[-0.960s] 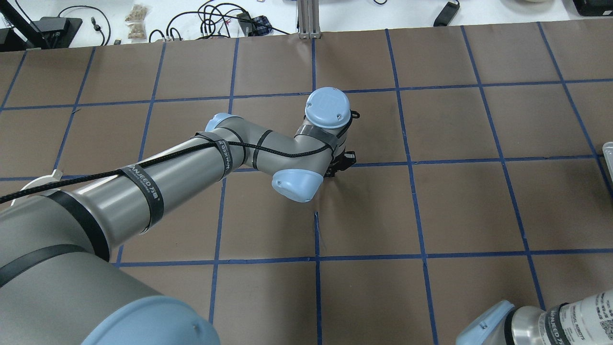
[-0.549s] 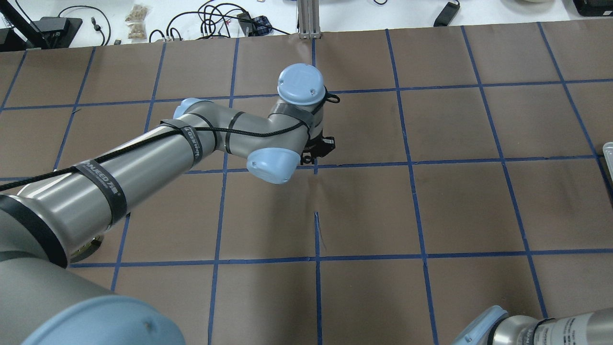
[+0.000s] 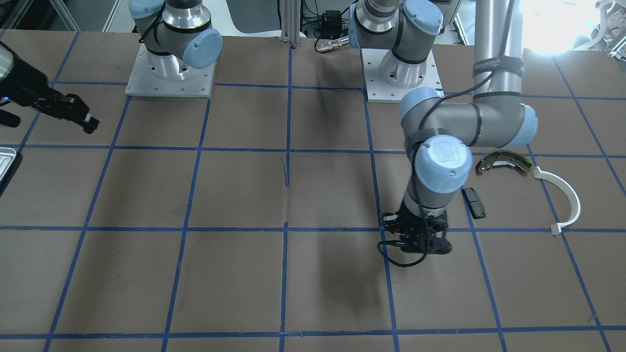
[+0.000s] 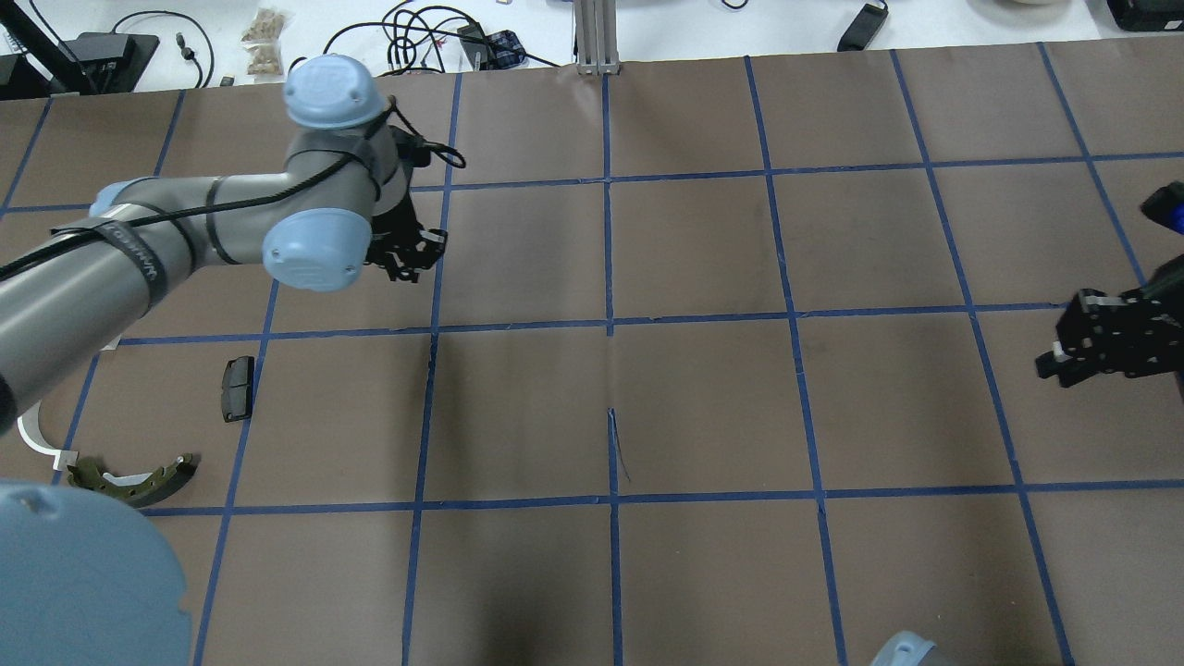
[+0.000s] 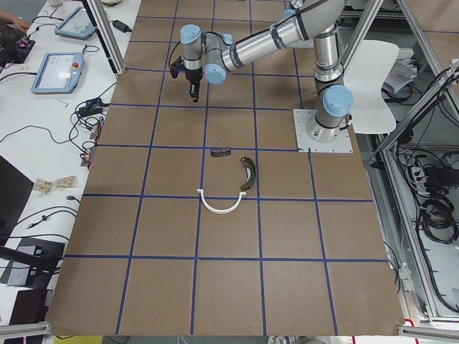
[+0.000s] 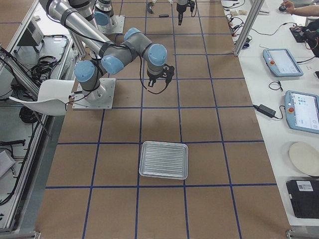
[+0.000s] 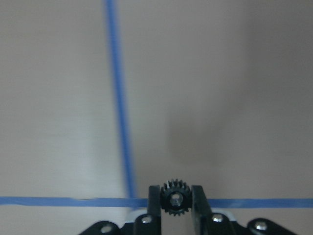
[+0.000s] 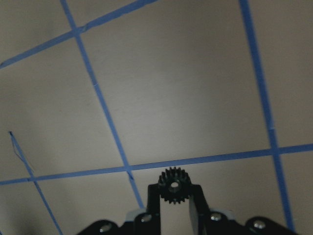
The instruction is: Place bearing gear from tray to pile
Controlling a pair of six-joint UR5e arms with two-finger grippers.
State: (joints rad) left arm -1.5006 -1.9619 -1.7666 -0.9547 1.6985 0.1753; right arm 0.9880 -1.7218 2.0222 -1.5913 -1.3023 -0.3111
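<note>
Black gear (image 7: 175,197) part-hidden, silver tray (image 3: 5,164) cropped

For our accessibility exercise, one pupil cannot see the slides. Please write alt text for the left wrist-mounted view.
A small black toothed gear is pinched between the two black fingers of the left gripper, low in the middle of the frame. Beyond it lies brown paper marked with blue tape lines, one running up the frame and one across the bottom.
</note>
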